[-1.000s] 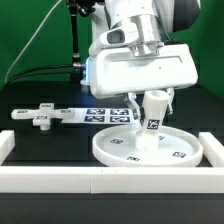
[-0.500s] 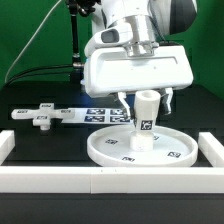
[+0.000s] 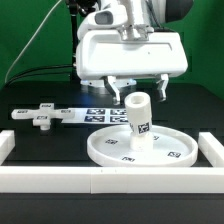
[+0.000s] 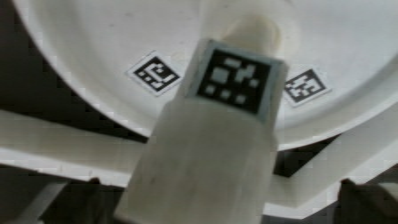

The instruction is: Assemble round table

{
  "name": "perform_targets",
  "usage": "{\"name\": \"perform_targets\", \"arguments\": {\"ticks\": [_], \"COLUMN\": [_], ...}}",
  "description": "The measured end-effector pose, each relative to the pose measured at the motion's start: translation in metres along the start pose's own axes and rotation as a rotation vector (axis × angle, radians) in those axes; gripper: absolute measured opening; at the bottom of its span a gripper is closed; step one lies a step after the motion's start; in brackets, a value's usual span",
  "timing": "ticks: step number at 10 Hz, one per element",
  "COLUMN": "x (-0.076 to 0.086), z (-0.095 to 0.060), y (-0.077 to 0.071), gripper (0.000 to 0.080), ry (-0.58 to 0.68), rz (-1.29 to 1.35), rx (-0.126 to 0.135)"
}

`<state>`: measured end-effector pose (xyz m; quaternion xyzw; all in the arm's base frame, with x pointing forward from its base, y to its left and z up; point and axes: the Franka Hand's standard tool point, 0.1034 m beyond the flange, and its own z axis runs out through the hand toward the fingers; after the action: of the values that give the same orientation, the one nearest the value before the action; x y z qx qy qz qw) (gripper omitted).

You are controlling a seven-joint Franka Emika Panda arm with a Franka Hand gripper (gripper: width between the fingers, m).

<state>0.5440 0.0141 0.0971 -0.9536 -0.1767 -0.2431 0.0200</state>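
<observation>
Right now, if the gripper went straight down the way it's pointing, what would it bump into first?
Probably the post standing on the disc. The open gripper hangs right above it, and the wrist view shows it dead ahead.

Gripper (image 3: 139, 91) pointing straight down, jaws wide apart, empty.

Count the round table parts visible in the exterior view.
3. The disc lies front centre; the post stands upright on it; the cross-shaped piece lies on the table toward the exterior view's left. The gripper above could hide more behind it.
</observation>
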Motion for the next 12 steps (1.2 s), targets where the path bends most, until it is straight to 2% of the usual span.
{"name": "perform_targets", "arguments": {"ticks": [1,3,8,9,10,12], "x": [0.003,0.013,0.012,0.009,-0.003,0.002], "z": [-0.005,-0.011,-0.009,-0.009,-0.007,-0.017], "y": [0.006,0.006,0.006,0.008,0.015,0.023], "gripper": [0.0649,0.0649,0.0649,0.0649,0.0649,0.0649], "ry": [-0.003,0.003,0.001,0.002,-0.006,0.005], "rz": [0.0,-0.003,-0.001,-0.009,0.005,0.009], "rx": [-0.007,-0.009,-0.007,-0.012,-0.022,-0.041]}}
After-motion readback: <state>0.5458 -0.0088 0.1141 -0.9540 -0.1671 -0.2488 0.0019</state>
